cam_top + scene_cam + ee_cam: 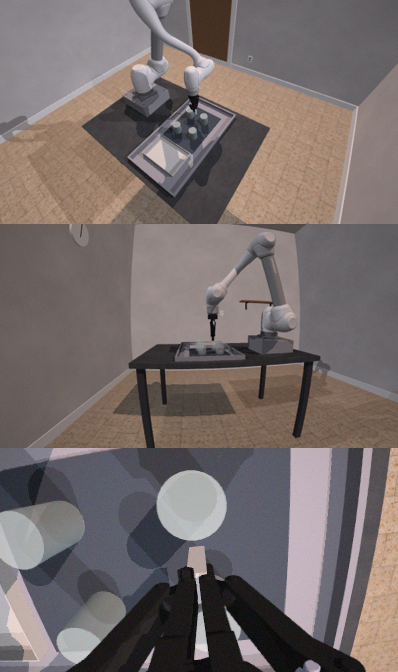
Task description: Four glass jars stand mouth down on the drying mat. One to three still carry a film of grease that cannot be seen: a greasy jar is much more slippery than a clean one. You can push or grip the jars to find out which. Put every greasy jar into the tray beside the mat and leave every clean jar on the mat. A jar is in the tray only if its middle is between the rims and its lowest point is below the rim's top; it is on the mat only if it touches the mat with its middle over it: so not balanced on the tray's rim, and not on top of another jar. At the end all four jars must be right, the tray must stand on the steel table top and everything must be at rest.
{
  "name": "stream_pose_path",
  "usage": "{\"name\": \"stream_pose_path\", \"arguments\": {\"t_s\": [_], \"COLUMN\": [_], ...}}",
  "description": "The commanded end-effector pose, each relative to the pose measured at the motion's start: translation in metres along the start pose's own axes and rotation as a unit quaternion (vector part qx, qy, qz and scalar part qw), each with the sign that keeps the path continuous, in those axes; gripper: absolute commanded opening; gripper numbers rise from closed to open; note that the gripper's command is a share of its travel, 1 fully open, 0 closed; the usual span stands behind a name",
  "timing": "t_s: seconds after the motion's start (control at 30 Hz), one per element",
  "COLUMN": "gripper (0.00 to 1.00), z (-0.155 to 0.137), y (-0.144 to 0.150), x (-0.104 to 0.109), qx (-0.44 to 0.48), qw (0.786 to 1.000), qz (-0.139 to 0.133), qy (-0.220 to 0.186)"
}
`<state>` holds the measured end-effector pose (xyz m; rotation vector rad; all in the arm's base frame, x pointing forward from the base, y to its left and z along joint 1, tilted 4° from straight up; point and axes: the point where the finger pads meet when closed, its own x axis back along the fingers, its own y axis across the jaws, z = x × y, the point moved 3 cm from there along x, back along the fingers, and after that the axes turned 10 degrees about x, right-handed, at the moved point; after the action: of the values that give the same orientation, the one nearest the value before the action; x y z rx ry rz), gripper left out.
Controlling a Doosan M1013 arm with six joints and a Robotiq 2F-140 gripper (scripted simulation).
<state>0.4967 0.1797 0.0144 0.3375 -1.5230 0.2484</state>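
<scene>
Four pale glass jars stand mouth down on the dark drying mat (192,126): one nearest the arm's base (190,113), one to its right (203,119), and two nearer the tray (192,133). The light tray (166,154) beside the mat holds nothing. My gripper (194,109) is shut and empty, pointing straight down close to the top of the jar nearest the base. I cannot tell if it touches. In the wrist view the shut fingertips (196,570) lie just below one jar (191,504). Another jar (37,534) is at the left, a third (91,625) at the lower left, and the fourth is mostly hidden behind the fingers.
The mat and tray sit on a steel top with a raised rim (228,117), on a black table (225,357). The arm's base block (147,99) stands beside the mat's left side. The steel rim runs along the right in the wrist view (305,538).
</scene>
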Motion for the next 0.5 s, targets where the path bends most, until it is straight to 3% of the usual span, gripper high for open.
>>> {"name": "stream_pose_path", "arguments": {"t_s": [0.0, 0.47], "gripper": [0.0, 0.0], "z": [0.0001, 0.002], "y": [0.0001, 0.0004], "x": [0.0001, 0.0001], "qx": [0.0, 0.0], "qw": [1.0, 1.0], "qz": [0.0, 0.0], "qy": [0.0, 0.0]}}
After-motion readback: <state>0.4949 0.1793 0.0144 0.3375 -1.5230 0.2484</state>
